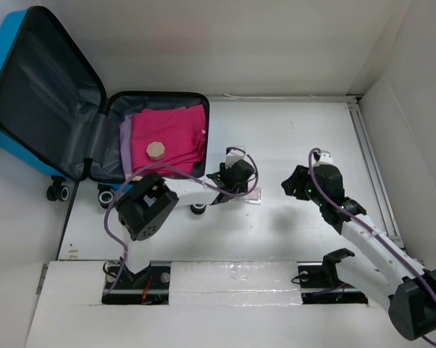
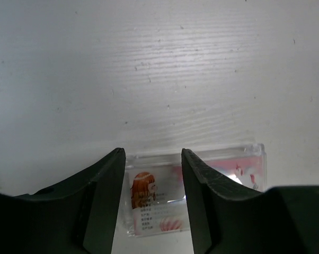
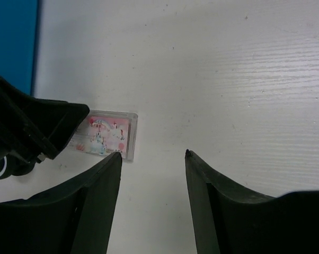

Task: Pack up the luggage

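The luggage, a bright blue suitcase, lies open at the back left with its grey-lined lid tipped up. Folded pink cloth fills its base, and a round tan disc rests on the cloth. A clear flat case with a pink cartoon card lies on the white table just right of the suitcase. My left gripper is open and low over it, one finger on each side of its left part. My right gripper is open with nothing between its fingers, a short way right of the case.
The suitcase's black wheels stand at its near edge, close to the left arm's elbow. A white wall with a rail bounds the table on the right. The blue shell shows at the left of the right wrist view.
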Controlling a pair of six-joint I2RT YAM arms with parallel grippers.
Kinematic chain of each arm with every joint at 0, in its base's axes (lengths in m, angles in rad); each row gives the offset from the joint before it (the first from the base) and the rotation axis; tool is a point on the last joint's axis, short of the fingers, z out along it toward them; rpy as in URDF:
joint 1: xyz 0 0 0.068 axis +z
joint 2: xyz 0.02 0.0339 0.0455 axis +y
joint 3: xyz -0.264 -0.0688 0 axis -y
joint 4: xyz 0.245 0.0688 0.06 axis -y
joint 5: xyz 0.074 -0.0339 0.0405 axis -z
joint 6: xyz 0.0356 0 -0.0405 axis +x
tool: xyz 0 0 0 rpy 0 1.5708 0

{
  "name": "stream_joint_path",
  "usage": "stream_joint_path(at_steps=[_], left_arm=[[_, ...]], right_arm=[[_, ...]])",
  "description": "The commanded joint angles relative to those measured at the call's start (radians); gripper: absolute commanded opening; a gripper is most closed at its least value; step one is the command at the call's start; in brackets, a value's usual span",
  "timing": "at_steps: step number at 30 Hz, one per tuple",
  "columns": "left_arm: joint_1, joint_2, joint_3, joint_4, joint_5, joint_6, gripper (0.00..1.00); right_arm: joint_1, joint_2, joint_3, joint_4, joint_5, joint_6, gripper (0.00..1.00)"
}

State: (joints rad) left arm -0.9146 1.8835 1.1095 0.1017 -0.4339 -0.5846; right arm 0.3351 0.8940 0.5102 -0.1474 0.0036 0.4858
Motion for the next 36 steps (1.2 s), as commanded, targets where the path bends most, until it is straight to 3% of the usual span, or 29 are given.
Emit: stream_joint_path(at_steps=[1, 6, 15, 16, 18, 20, 22, 28, 36], left_arm=[[-0.003, -0.125, -0.069, 0.024, 0.043, 0.008, 0.43], [-0.003, -0.185, -0.168, 0.075, 0.107, 0.032, 0.46], [-0.003, -0.296, -0.206, 0.058, 0.110, 0.032, 0.46], [-0.003, -0.296, -0.197, 0.058, 0.122, 0.072, 0.53], [-0.003, -0.296, -0.186, 0.078, 0.153, 0.141, 0.76], [-0.018, -0.287, -0.159, 0.078, 0.230, 0.248, 0.82], [-0.049, -0.287, -0.158, 0.078, 0.254, 0.330, 0.85], [-0.049, -0.189, -0.123, 0.135, 0.382, 0.570, 0.85], [-0.017, -0.072, -0.002, 0.052, 0.450, 0.666, 0.89]], right_arm=[[0.016, -0.018, 0.025, 0.051, -0.001, -0.004, 0.57], [0.016, -0.009, 0.016, 0.060, -0.001, -0.004, 0.57], [0.016, -0.020, 0.016, 0.060, -0.001, -0.004, 0.57], [0.025, -0.020, 0.016, 0.060, -0.011, -0.004, 0.57], [0.025, -0.020, 0.016, 0.060, -0.011, -0.004, 0.67], [0.035, -0.020, 0.027, 0.060, -0.011, -0.015, 0.84], [0.035, -0.020, 0.036, 0.060, -0.011, -0.015, 0.89], [0.035, -0.010, 0.059, 0.069, -0.011, -0.015, 0.89], [0.035, -0.079, 0.091, -0.024, 0.058, -0.044, 1.00]])
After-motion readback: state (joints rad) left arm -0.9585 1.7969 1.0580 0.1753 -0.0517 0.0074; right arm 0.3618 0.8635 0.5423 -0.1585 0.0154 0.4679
